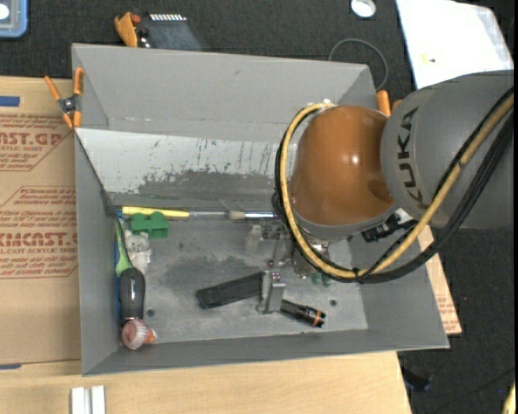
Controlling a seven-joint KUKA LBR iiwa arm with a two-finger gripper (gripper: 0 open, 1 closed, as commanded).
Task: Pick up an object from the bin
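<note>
The grey metal bin point(198, 84) I work over carries, along its left wall, a slim green handle point(119, 250), a black tool point(131, 290) and a pinkish round thing point(136, 335) (what it is I cannot tell). At the floor's back edge lie a yellow stick point(155, 213) and a green block point(149, 224); mid-floor, a flat black bar point(229, 292) and a small black cylinder point(303, 315).

Single camera above bin point(216, 84), looking down, tilted somewhat to one side: far wall shows broad, near wall narrow. Middle range: whole bin in frame, strips of desk point(242, 386) around it. Arm point(453, 145) enters from right, nearest lens, covering bin's right part.
</note>
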